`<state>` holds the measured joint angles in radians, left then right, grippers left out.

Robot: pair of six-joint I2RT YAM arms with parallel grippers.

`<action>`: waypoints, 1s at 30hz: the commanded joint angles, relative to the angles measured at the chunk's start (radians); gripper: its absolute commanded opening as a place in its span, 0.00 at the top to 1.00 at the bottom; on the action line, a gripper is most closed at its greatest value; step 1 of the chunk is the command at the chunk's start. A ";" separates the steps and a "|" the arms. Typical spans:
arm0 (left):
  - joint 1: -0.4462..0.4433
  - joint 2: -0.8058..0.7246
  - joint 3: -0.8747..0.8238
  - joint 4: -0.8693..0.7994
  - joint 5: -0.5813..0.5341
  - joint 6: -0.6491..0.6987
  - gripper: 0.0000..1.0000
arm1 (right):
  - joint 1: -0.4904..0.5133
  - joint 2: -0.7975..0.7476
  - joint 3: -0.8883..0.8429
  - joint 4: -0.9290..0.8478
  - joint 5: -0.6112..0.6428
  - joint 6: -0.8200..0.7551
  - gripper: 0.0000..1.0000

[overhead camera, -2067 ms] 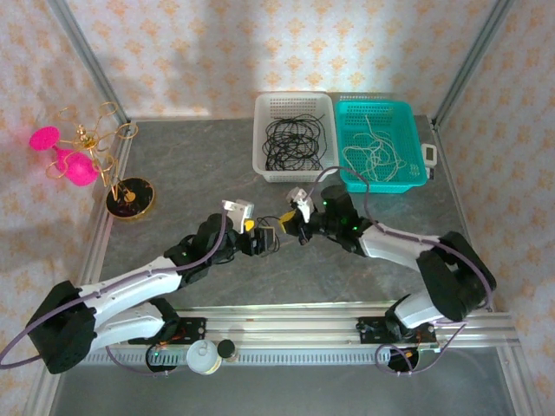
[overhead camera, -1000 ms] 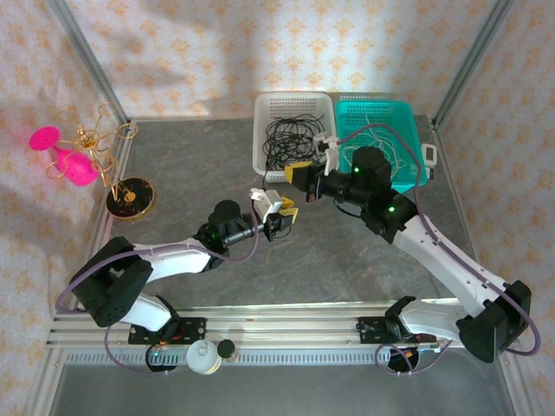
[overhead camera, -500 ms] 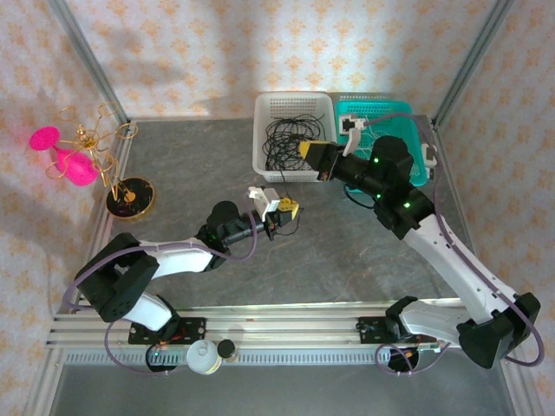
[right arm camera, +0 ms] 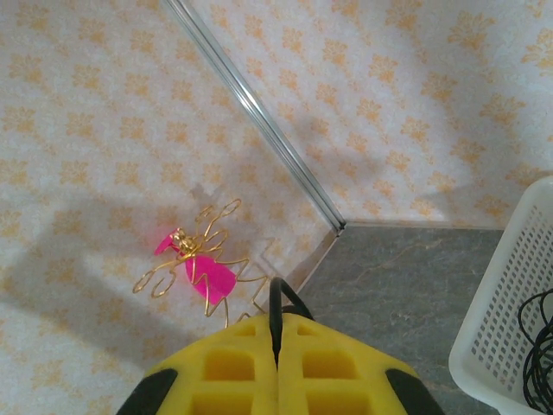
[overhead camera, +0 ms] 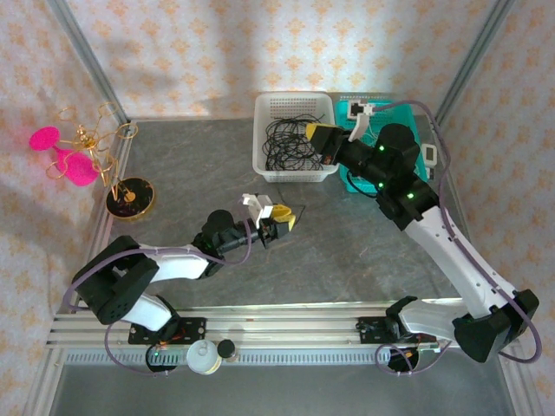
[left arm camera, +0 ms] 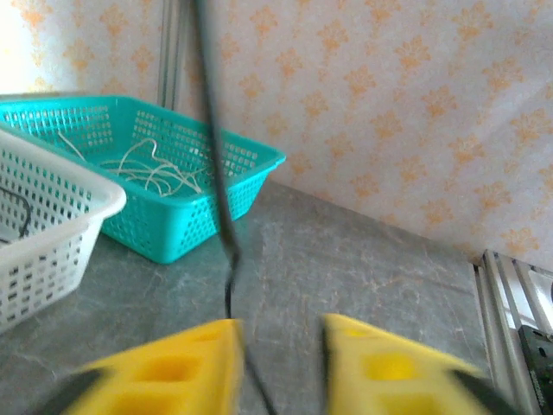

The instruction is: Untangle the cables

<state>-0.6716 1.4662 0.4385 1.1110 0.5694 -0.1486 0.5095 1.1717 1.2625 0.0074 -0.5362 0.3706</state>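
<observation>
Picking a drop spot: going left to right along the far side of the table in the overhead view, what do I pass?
gold wire stand with pink ornaments → white basket holding black cables → teal basket

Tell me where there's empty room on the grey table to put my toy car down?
The biggest bare patch of the grey stone-look table lies between the gold wire stand with pink pieces and the white plastic basket. Another lies between the left tool and the right arm. The back right is crowded with the teal plastic basket and the right tool.
</observation>
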 commanded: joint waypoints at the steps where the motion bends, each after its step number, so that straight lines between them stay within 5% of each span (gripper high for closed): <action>1: 0.003 0.004 -0.022 0.034 0.018 -0.020 0.52 | -0.003 -0.006 0.050 0.028 0.004 0.007 1.00; 11: 0.004 -0.012 0.019 0.055 0.033 -0.055 0.50 | -0.003 -0.012 0.063 -0.009 0.017 -0.010 1.00; 15: 0.004 -0.110 0.036 -0.086 0.001 -0.031 0.43 | -0.003 -0.012 0.064 -0.011 0.021 -0.019 1.00; 23: 0.027 -0.273 0.179 -0.669 0.011 0.309 0.26 | -0.003 -0.012 0.062 -0.005 0.004 -0.015 1.00; 27: 0.036 -0.245 0.255 -0.779 0.061 0.466 0.20 | -0.004 -0.017 0.051 0.016 -0.019 0.006 1.00; 30: 0.036 -0.164 0.323 -0.790 -0.007 0.546 0.20 | -0.003 -0.015 0.057 0.022 -0.032 0.020 1.00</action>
<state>-0.6392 1.2491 0.6979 0.4320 0.5865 0.2398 0.5095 1.1713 1.2907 -0.0105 -0.5415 0.3729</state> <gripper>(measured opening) 0.803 0.061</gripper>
